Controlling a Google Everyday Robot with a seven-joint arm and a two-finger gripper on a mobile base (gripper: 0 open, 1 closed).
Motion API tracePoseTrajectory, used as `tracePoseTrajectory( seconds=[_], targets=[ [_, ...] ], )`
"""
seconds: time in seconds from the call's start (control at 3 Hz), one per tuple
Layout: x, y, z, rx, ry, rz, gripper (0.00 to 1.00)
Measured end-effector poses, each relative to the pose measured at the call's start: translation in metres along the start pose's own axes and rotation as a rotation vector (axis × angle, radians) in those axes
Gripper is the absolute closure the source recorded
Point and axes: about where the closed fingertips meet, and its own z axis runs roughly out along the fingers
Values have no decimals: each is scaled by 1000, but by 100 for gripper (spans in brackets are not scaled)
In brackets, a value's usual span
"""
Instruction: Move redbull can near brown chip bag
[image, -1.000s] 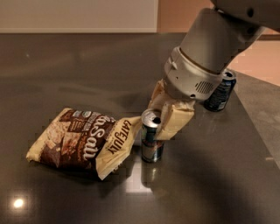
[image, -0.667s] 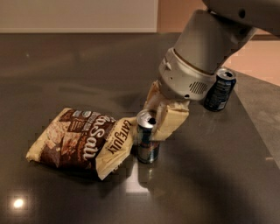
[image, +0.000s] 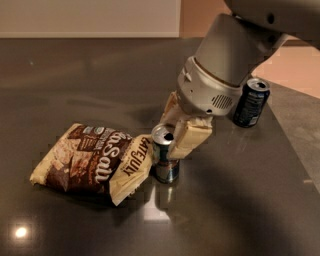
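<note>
Where the dark table (image: 75, 70) fills the camera view, the redbull can (image: 165, 169) stands upright near its middle, its left side touching the folded cream end of the brown chip bag (image: 92, 162); the bag lies flat and crinkled, stretching away to the left; the gripper (image: 169, 138) comes down from the upper right onto the can's upper half, its cream fingers (image: 186, 137) open around the can's sides, one in front on the right and one behind; the grey arm (image: 225, 65) slants above it; a darker navy can (image: 251, 102) stands upright well apart, right of the arm.
</note>
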Motion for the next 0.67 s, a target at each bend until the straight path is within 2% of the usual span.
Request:
tracePoseTrajectory(
  seconds=[0.33,0.67],
  targets=[
    [-2,-1,-1,8,-1,-3,0],
    [-2,-1,-1,9,-1,-3,0]
  ],
)
